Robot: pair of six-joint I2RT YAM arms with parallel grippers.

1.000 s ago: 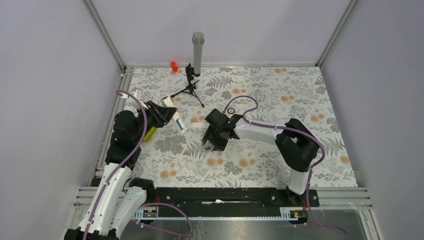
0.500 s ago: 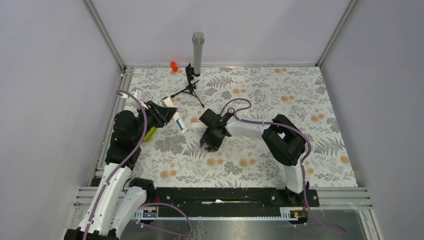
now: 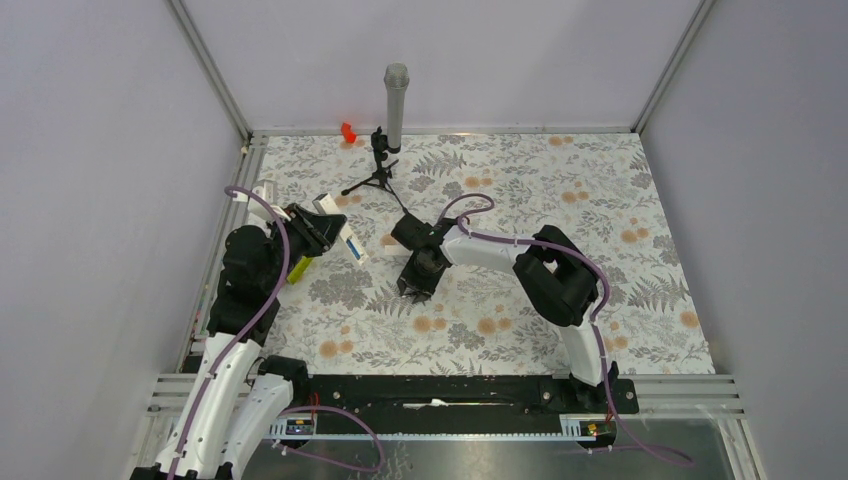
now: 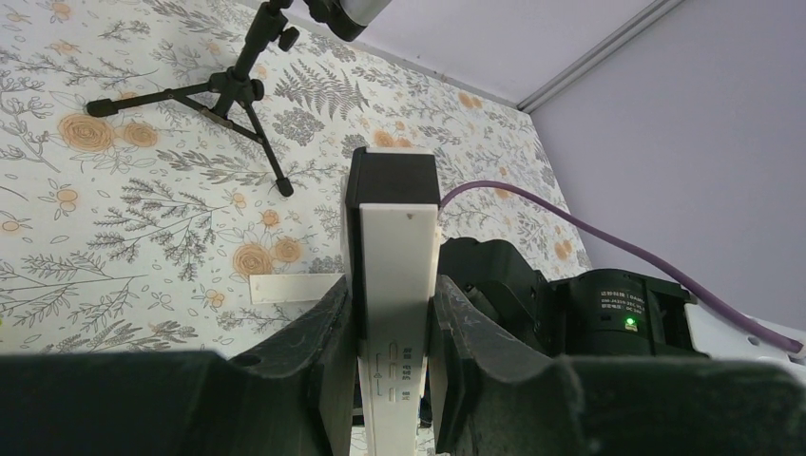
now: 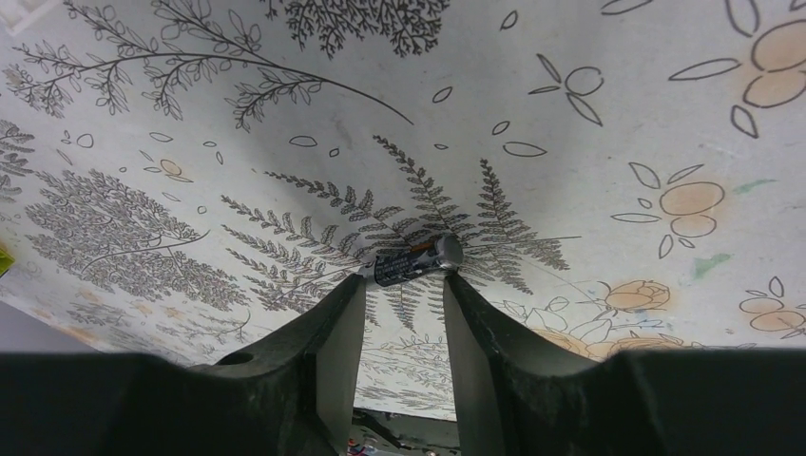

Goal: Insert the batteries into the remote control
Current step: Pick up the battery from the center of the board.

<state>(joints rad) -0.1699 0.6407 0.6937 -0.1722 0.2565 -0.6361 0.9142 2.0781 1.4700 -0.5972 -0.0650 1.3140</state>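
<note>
Spanning the frame, floral counter (image 3: 600, 200). Left hand (image 4: 394, 299) mid-left, clamped narrow on remote control (image 4: 399, 256), which sticks out past the fingers. Right hand (image 5: 404, 285) at centre, half open, fingertips touching one battery (image 5: 418, 258) lying on the counter.

walls (image 3: 100, 150): plain lilac-grey | table cover (image 3: 600, 180): floral print | light: seemingly even

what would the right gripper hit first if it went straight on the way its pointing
Most likely the battery, lying just past the right gripper tips, with the table right under it.
</note>
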